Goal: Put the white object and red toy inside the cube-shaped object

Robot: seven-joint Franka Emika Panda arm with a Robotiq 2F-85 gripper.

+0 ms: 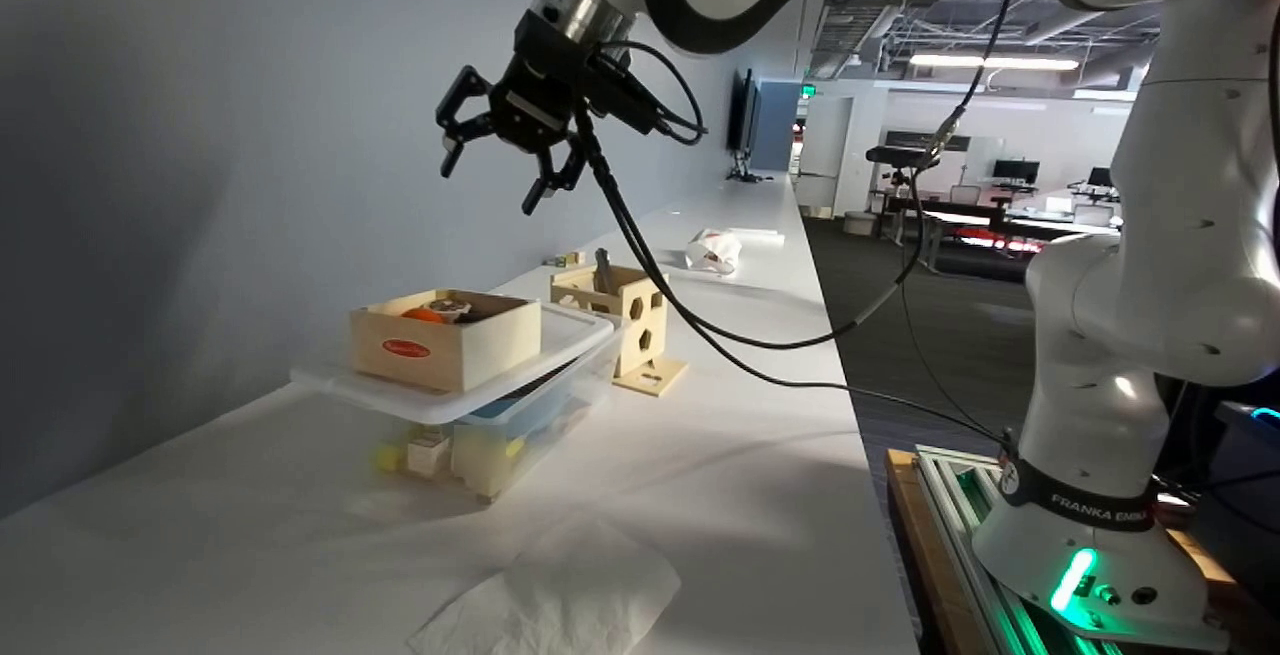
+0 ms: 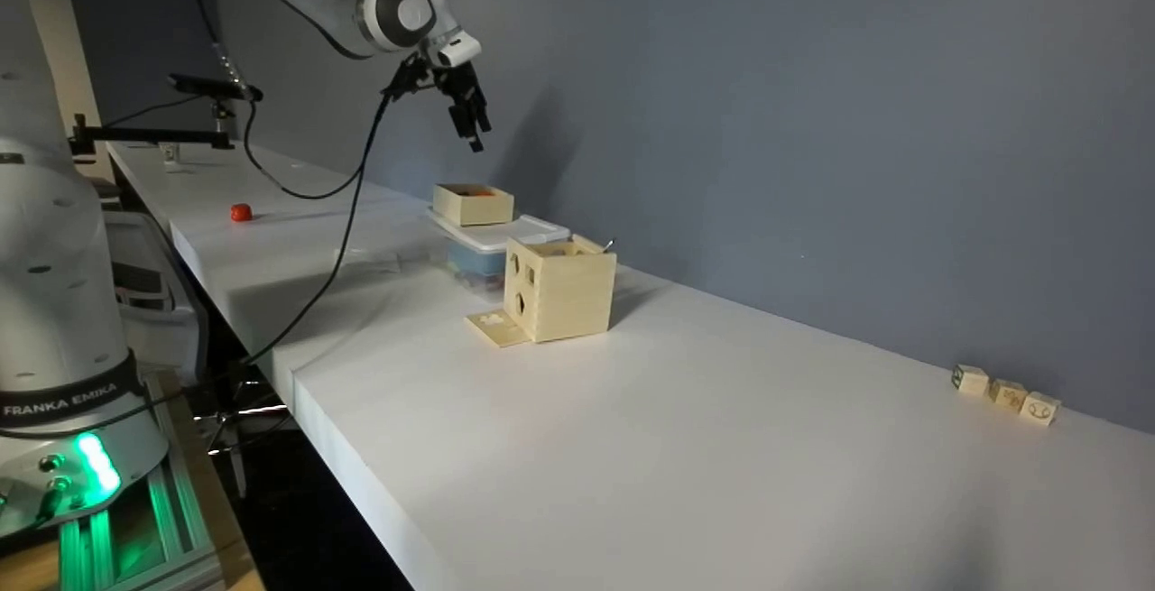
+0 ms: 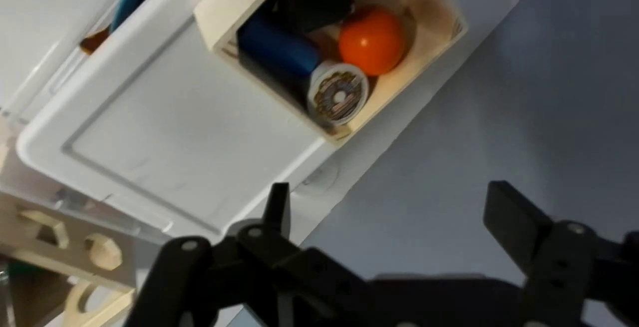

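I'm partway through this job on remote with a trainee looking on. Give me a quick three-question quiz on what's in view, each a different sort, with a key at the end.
1. Multiple choice. Where is the wooden shape-sorter cube?
A) On top of the white lid
B) On the table, beside the clear plastic tub
C) Inside the wooden tray

2. True or false. The gripper is open and holds nothing.

3. Count. How many small wooden blocks lie in a row, well apart from the cube, in an exterior view?

Key: 1. B; 2. True; 3. Three.
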